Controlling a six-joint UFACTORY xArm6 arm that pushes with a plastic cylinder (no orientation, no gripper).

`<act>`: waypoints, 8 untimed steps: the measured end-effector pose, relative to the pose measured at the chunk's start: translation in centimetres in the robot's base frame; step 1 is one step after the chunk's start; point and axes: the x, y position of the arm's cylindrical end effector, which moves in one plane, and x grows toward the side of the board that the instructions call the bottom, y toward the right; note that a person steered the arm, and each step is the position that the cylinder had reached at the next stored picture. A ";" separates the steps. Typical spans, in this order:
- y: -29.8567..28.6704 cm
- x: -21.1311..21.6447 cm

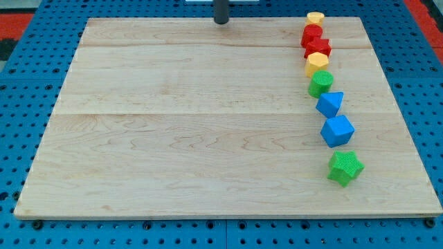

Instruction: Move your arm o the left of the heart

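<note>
My tip [221, 22] touches the board at the view's top centre, far to the left of all the blocks. The blocks form a column down the view's right side. From the top: a yellow block [315, 18], a red block [311, 34], a red star [320, 48], a second yellow block [317, 63], a round green block [320, 84], a blue triangular block [330, 104], a blue cube [337, 131] and a green star [345, 168]. I cannot tell which yellow block is the heart. The upper yellow one lies about level with my tip.
The wooden board [173, 138] lies on a blue perforated table [28, 83]. The upper blocks in the column touch or nearly touch each other. The green star stands a little apart, nearest the view's bottom.
</note>
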 end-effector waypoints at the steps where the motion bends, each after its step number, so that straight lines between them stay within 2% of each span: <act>1: 4.8 -0.2; 8: 10.8 -0.3</act>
